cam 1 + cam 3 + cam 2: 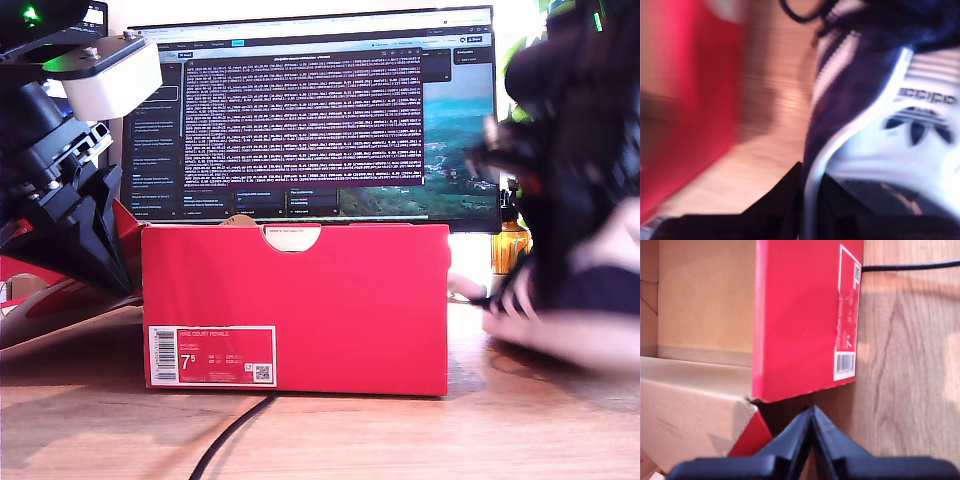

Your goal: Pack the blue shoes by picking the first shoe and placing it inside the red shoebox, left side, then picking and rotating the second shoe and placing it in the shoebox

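Red shoebox [295, 308] upright at the centre of the wooden table [520, 420], label [211, 355] reading 7.5 low on its front, at about 7 o'clock on that face in the exterior view. Half-round notch [291, 237] cut in the top edge. Black cable [232, 435] running from under the box toward 6 o'clock. Monitor [310, 120] behind the box, at 12 o'clock from it, full of text. Amber bottle [508, 245] at 3 o'clock from the box, beyond the table edge of the shoe.

First gripper [811, 427] closed, fingers pressed together with nothing between them, poised just off the box's corner; bare cardboard interior visible in the first wrist view, no shoe seen inside. Same arm at 9 o'clock in the exterior view, beside the box's end, lid [60, 300] lying below it.

Second gripper [807, 200] clamped on the heel edge of a blue shoe [865, 100], one finger inside the collar and one outside, white lining and printed trefoil logo showing. Heavy blur here, so exact grip depth hard to judge. In the exterior view, shoe [585, 300] at 3 o'clock, a small gap from the box, white sole seemingly just above or touching the table.
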You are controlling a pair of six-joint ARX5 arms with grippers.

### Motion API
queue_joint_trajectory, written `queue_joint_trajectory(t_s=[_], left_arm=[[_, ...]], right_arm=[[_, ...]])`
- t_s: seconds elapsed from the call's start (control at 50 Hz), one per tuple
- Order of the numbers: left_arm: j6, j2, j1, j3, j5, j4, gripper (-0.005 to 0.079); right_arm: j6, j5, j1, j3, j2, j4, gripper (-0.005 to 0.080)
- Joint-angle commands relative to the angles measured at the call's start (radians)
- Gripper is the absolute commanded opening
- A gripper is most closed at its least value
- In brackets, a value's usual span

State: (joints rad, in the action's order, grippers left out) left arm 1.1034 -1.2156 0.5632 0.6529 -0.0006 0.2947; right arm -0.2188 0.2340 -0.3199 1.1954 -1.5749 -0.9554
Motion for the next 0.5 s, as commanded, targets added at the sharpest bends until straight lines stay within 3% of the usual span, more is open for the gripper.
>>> queue_joint_trajectory(t_s=[0.0, 0.18, 0.48], left_arm=[[0.004, -0.012, 0.0, 0.002, -0.001, -0.026, -0.0019], [0.004, -0.012, 0.0, 0.002, -0.001, -0.026, -0.0019], [0.005, -0.012, 0.0, 0.002, -0.001, -0.026, -0.0019]], right_arm=[[-0.018, 0.0, -0.002, 0.097, 0.058, 0.01, -0.0013], [-0.066, 0.001, -0.032, 0.219, 0.059, 0.005, -0.0013], [-0.227, 0.013, -0.13, 0.267, 0.055, 0.185, -0.0013]])
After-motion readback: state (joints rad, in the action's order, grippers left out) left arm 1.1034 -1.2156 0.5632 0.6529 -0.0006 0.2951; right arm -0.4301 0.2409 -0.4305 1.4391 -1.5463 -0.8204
